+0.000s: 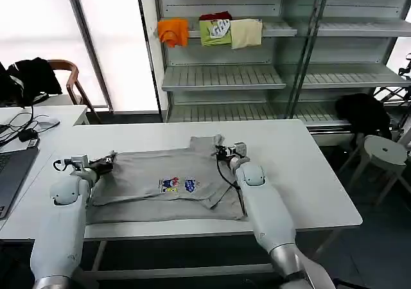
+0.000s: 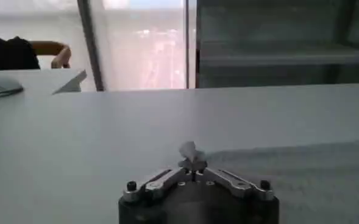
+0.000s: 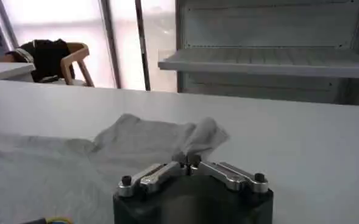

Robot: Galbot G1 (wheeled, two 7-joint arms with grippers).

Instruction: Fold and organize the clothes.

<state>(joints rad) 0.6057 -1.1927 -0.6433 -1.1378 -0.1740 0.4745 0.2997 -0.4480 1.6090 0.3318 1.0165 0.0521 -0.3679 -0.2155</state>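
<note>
A light grey shirt (image 1: 154, 176) with a small multicoloured chest print (image 1: 178, 185) lies spread on the white table (image 1: 302, 173), its right side folded inward. My left gripper (image 1: 106, 162) is at the shirt's far left corner, shut on a pinch of grey cloth (image 2: 188, 150). At the shirt's far right corner my right gripper (image 1: 223, 151) is shut on a raised tuft of fabric (image 3: 197, 139). Both grippers (image 2: 192, 171) (image 3: 188, 164) sit low at table height.
A laptop (image 1: 11, 167), a mouse (image 1: 42, 123) and cables lie on the adjoining desk at left. Metal shelves (image 1: 225, 77) behind hold orange, green and cream folded cloths (image 1: 212, 31). A white stool (image 1: 383, 153) and a black garment (image 1: 363, 112) stand at the right.
</note>
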